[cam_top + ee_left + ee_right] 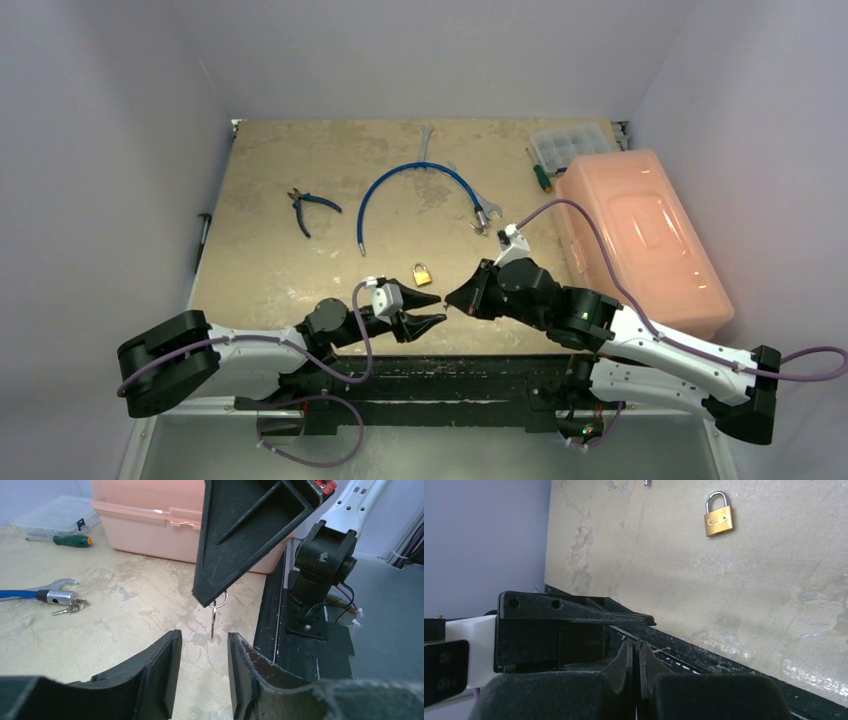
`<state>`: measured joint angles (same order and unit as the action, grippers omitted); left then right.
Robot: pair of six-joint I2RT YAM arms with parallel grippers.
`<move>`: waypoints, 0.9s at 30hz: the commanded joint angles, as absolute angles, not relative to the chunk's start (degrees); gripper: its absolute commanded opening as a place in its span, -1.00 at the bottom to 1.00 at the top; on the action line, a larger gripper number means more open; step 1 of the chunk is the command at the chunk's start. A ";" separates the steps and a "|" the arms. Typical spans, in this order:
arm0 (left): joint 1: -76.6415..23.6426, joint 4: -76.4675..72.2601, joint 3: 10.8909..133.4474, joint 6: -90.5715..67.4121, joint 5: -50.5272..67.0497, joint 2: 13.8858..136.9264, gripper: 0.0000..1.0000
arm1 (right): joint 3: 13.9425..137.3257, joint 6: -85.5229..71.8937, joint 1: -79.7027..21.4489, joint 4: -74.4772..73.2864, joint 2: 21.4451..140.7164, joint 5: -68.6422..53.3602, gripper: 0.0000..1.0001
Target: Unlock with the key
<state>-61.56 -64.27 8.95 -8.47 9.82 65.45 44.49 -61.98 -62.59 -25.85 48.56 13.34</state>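
The key, tiny and silvery, hangs blade down from its ring, which is pinched at the tip of my right gripper. The right gripper is shut on it in the right wrist view, where the key itself is hidden. My left gripper is open and empty, its jaws just below and either side of the hanging key, not touching it. It faces the right gripper tip to tip in the top view. The small brass padlock lies flat on the table beyond both tips, shackle closed.
A pink plastic box stands at the right with a clear organiser and a green screwdriver behind it. A blue cable lock with small keys at its end, wrenches and blue pliers lie farther back.
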 commanded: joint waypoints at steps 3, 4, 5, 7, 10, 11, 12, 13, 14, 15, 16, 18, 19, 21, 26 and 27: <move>-62.38 -68.59 12.50 -6.62 11.43 67.90 -0.32 | 46.05 -62.25 -62.50 -22.95 49.00 12.34 -1.00; -62.40 -69.09 12.56 -6.87 11.02 68.32 -0.34 | 46.00 -62.23 -62.49 -22.79 49.04 12.35 -1.00; -62.45 -69.99 12.46 -7.12 10.91 68.76 -0.36 | 46.04 -62.23 -62.49 -22.66 49.04 12.21 -1.00; -62.49 -72.04 12.22 -7.58 10.90 69.78 -0.39 | 46.09 -62.23 -62.49 -22.22 49.12 11.78 -1.00; -62.58 -72.81 12.55 -7.75 10.83 71.28 -0.48 | 46.63 -61.99 -62.49 -22.33 49.28 11.74 -1.00; -62.63 -73.04 12.58 -7.83 10.75 71.54 -0.52 | 46.74 -61.97 -62.50 -22.36 49.30 11.78 -1.00; -62.66 -73.36 12.57 -7.93 10.66 71.67 -0.56 | 46.79 -61.96 -62.54 -22.34 49.31 11.61 -1.00; -62.71 -73.66 12.57 -7.99 10.64 71.76 -0.62 | 46.77 -61.92 -62.50 -22.33 49.31 11.54 -1.00; -62.75 -73.85 12.57 -8.02 10.57 71.73 -0.70 | 46.81 -61.88 -62.49 -22.39 49.31 11.49 -1.00; -62.75 -73.94 12.55 -8.08 10.55 71.69 -0.78 | 46.76 -61.88 -62.49 -22.44 49.24 11.32 -1.00; -62.75 -74.04 12.57 -8.13 10.55 71.64 -0.86 | 46.67 -61.81 -62.49 -22.35 49.22 11.18 -1.00; -62.75 -74.08 12.48 -8.34 10.61 71.34 -0.97 | 46.67 -61.62 -62.49 -22.34 49.01 11.27 -1.00; -62.82 -74.13 12.36 -8.35 10.79 71.12 -1.00 | 46.65 -61.53 -62.49 -22.33 48.84 11.54 -1.00; -62.84 -74.05 12.07 -8.61 10.74 70.38 -1.00 | 46.71 -61.40 -62.49 -22.42 48.45 11.90 -1.00; -62.84 -63.97 14.67 -11.24 10.54 66.33 -1.00 | 48.11 -57.54 -62.44 -25.50 47.39 14.13 -1.00; -62.84 -59.93 15.84 -12.19 10.55 65.49 -1.00 | 48.56 -56.17 -62.48 -26.70 47.00 14.87 -0.89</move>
<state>-62.65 -66.85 11.07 -9.02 10.26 69.41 44.93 -60.80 -62.57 -24.01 48.84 12.19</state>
